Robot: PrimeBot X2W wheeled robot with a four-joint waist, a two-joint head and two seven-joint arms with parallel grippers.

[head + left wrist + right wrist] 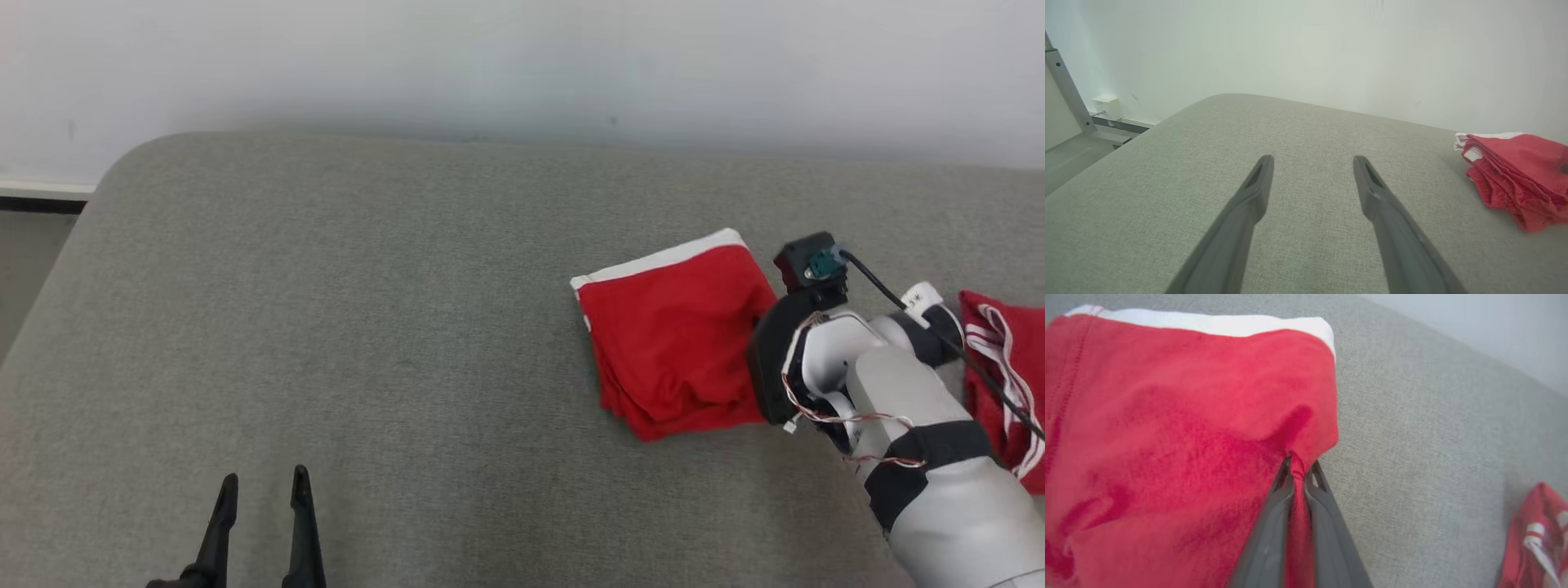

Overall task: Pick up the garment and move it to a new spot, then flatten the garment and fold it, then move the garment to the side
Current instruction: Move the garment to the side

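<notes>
A folded red garment (673, 343) with a white band along its far edge lies on the grey cushion (367, 327), right of centre. My right gripper (1298, 467) is shut on a pinch of its red cloth (1188, 437) at the right edge; in the head view the wrist (804, 343) hides the fingers. Far to the left, near the front edge, my left gripper (263, 490) hovers open with nothing between its fingers (1257, 183). The garment (1519, 175) sits at the right of the left wrist view.
A second red cloth with white stripes (1004, 376) lies bunched at the cushion's far right, also seen as a red striped bundle (1535, 539). A pale wall (522, 65) runs behind the cushion. The cushion's rounded left corner drops to the floor (1069, 155).
</notes>
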